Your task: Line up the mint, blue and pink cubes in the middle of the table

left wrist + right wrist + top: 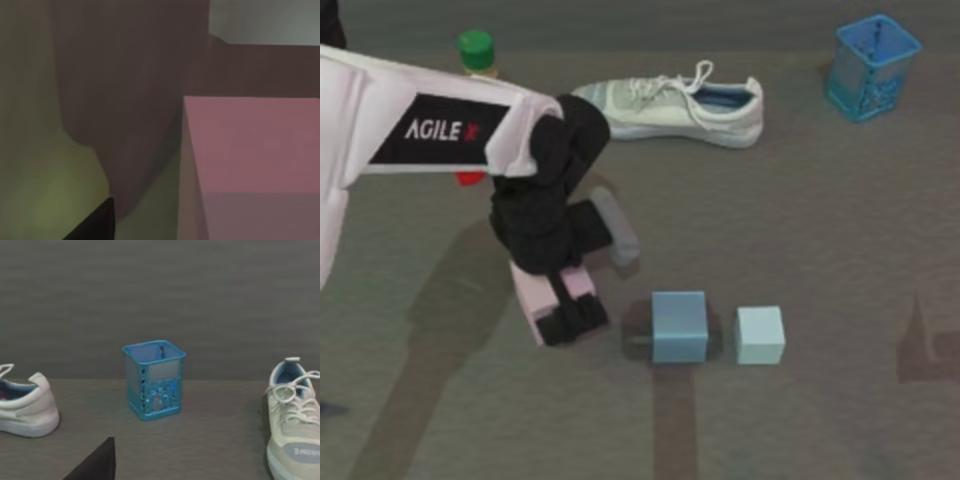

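On the table (820, 220), the pink cube (528, 292) stands left of centre, mostly covered by my left gripper (572, 312), which is down over it and open, fingers either side. In the left wrist view the pink cube (250, 150) fills one side, with a strip of table between it and the one finger (97, 225) that shows. The blue cube (679, 326) sits just right of the pink one, and the mint cube (760, 335) right of that, roughly in a row. Of the parked right gripper, only one finger (97, 462) shows, with nothing by it.
A pale sneaker (675, 100) lies at the back centre. A bright blue perforated cup (872, 65) stands at the back right, and a green-capped bottle (476, 50) at the back left. The small grey object (617, 230) behind the pink cube is part of my left gripper.
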You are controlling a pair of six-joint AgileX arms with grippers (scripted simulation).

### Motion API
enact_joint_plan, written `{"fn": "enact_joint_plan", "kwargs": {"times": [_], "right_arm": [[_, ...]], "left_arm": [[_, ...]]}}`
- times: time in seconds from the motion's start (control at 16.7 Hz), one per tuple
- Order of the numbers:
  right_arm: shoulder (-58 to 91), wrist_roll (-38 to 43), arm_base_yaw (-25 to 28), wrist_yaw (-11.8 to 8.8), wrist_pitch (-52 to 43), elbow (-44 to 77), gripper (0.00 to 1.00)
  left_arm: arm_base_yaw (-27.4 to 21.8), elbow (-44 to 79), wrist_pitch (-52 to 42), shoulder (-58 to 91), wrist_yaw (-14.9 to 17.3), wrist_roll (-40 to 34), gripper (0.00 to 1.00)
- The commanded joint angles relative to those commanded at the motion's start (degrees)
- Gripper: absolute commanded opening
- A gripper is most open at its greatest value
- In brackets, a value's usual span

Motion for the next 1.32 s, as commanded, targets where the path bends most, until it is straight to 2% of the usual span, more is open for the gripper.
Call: {"fn": "enact_joint_plan", "kwargs": {"times": [0.24,1.02,1.32], "right_arm": [[0.00,0.00,0.00,0.00,0.00,0.00,1.00],[0.00,0.00,0.00,0.00,0.00,0.00,1.00],[0.00,0.00,0.00,0.00,0.00,0.00,1.00]], "left_arm": [[0.01,-0.14,0.21,0.11,0.00,0.01,1.00],[0.01,-0.14,0.21,0.11,0.00,0.01,0.02],[0.01,-0.14,0.21,0.11,0.00,0.01,0.00]]}}
